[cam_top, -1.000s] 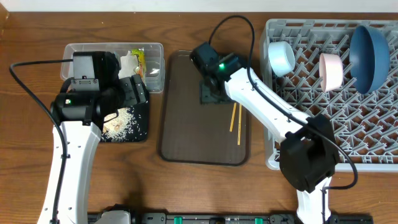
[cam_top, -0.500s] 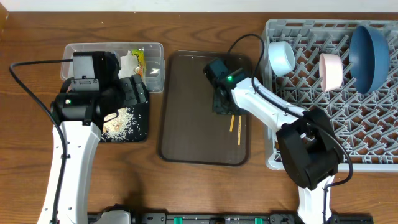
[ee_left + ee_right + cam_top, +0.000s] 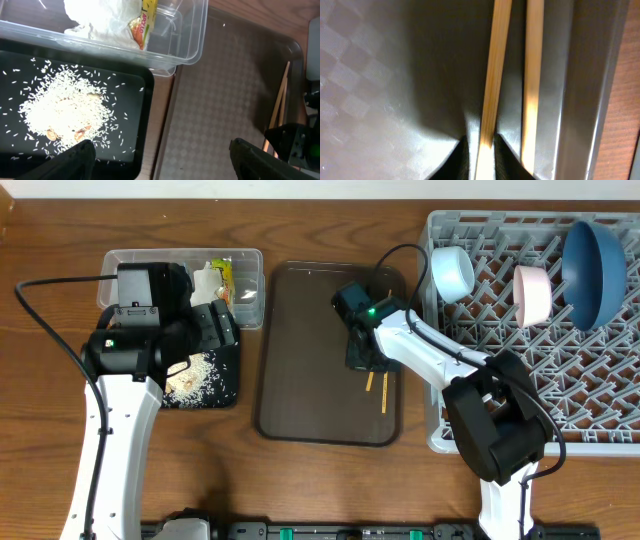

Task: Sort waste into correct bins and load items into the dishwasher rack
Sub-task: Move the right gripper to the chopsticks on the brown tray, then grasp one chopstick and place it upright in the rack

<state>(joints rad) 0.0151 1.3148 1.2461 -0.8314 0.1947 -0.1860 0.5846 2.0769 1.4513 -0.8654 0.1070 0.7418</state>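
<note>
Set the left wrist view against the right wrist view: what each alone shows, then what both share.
Left wrist only: rice grains on the black tray, tissue and wrapper in the clear tub. Right wrist only: the right gripper with its jaws closing on one of the chopsticks, the other lying outside them. Both: the chopsticks on the brown tray.

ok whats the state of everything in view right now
left end effector, open, empty
right end effector, closing on one chopstick
other chopstick, loose on the brown tray
clear tub, holds tissue and wrapper
black tray, holds spilled rice
dishwasher rack, holds small pale bowl, pink bowl, dark blue bowl
</note>
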